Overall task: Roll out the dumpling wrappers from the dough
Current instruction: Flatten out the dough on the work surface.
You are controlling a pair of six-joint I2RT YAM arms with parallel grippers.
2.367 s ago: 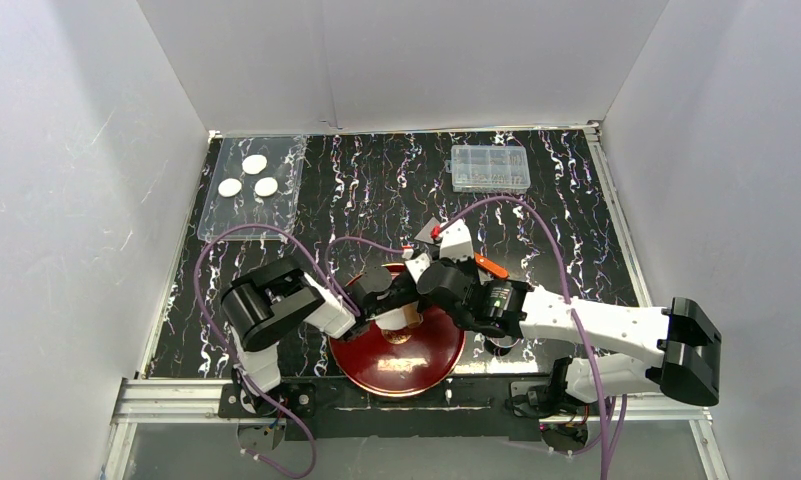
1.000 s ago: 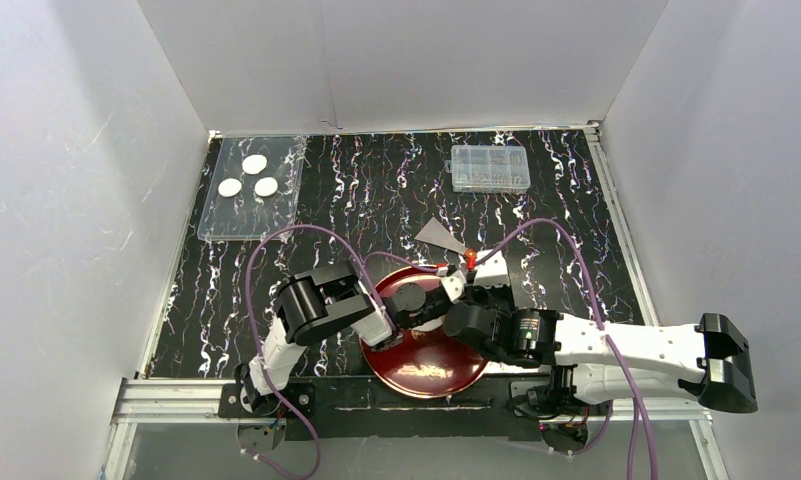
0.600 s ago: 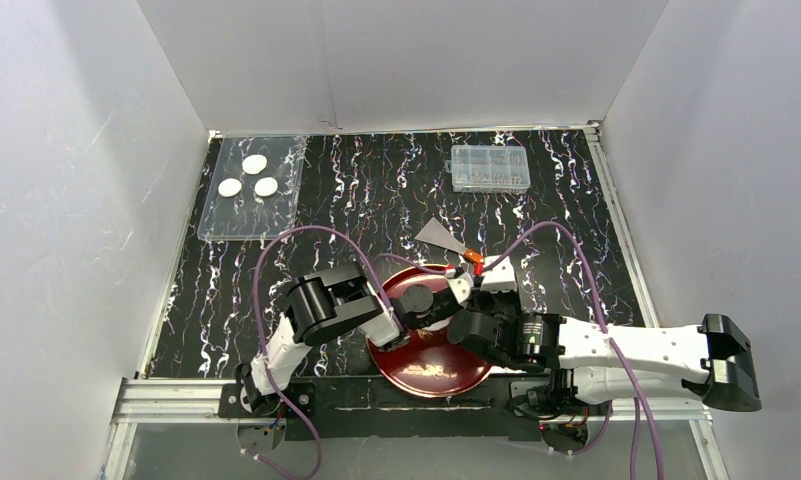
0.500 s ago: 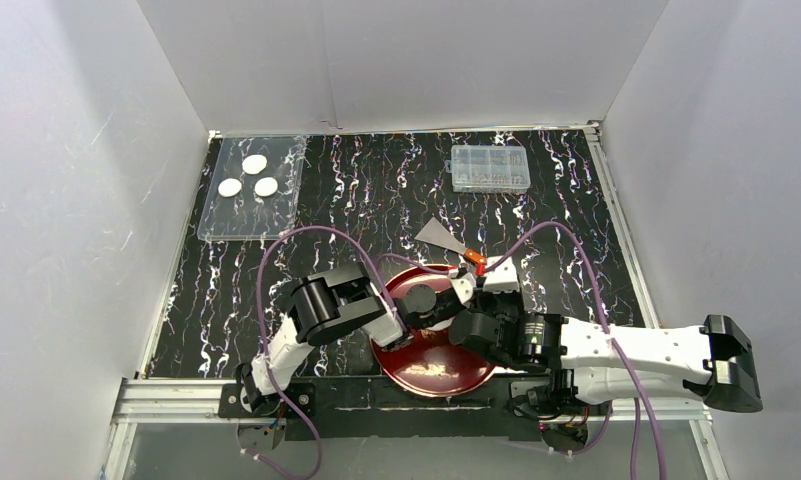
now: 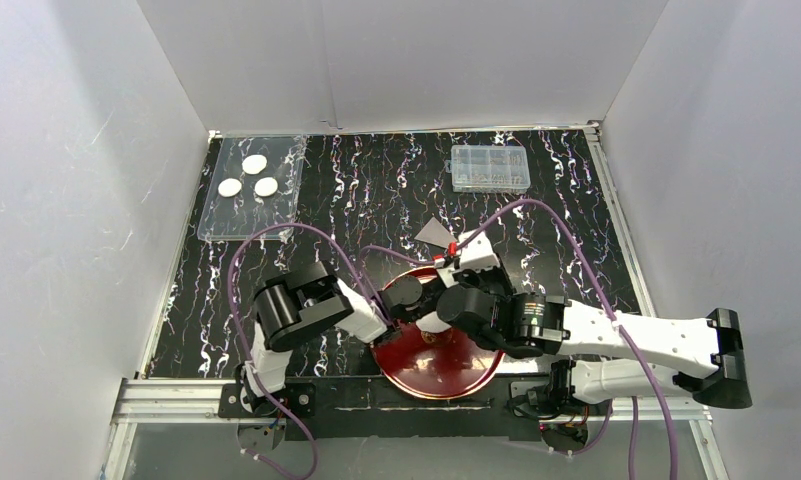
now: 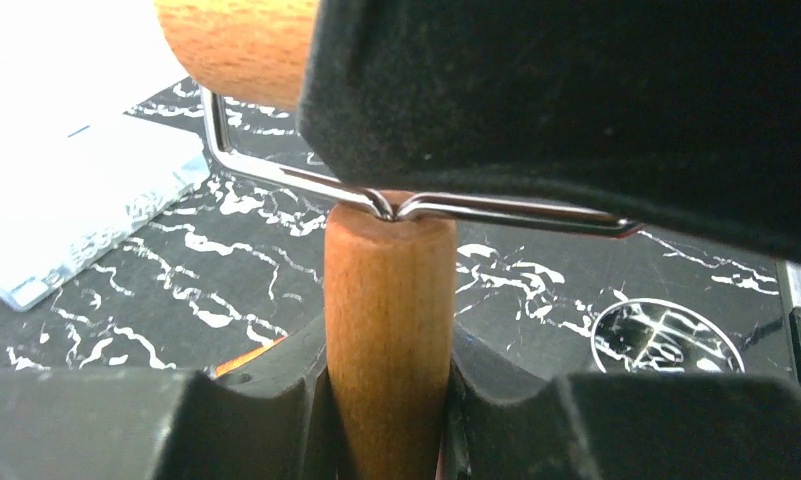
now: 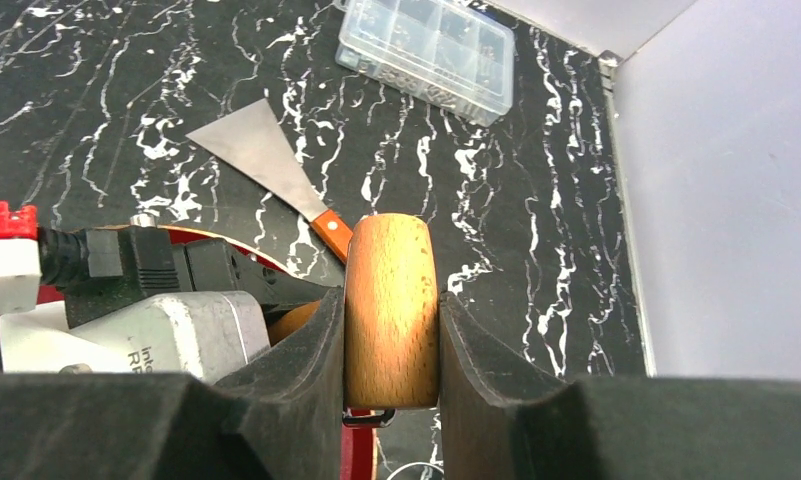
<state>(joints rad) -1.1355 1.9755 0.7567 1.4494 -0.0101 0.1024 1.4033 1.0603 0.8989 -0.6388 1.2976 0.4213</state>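
Observation:
Three dumpling wrappers (image 5: 254,163) lie as white discs on a clear tray (image 5: 246,215) at the far left. Both grippers meet over the red plate (image 5: 436,372) on one wooden roller tool. My left gripper (image 6: 386,400) is shut on its wooden handle (image 6: 386,290), below the metal frame (image 6: 276,172). My right gripper (image 7: 391,345) is shut on a short wooden roller (image 7: 391,290) of the same tool. From above, the left gripper (image 5: 408,297) and right gripper (image 5: 456,300) cover part of the plate. A white patch of dough (image 5: 433,323) peeks out beneath them.
A metal scraper (image 5: 434,232) with an orange handle lies just beyond the plate. A clear compartment box (image 5: 490,167) stands at the far right. A clear ring (image 6: 666,335) rests on the marbled black mat beside the plate. White walls close in three sides.
Both grippers, still on the roller tool, have drawn a little toward the far left over the plate. The left arm's elbow swung left. The plate sits further right than at first.

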